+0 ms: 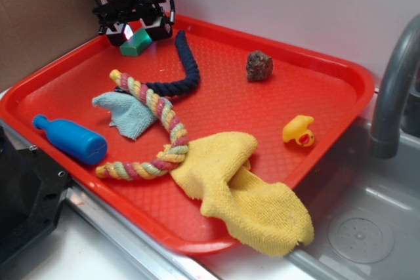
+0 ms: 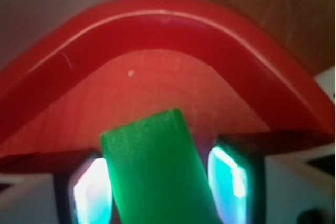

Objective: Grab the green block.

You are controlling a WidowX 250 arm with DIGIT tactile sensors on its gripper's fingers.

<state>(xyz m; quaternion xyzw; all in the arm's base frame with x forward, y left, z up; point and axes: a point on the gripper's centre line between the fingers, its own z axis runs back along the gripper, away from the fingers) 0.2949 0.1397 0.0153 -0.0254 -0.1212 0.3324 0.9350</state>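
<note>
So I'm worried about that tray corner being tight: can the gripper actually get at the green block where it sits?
Probably yes. The gripper is already over the green block, with a finger against each side. The red tray rim curves beyond the block, not between them.

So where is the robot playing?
Probably a toy kitchen sink: a grey faucet bends over a sink basin, and a red tray of toys sits beside it.
</note>
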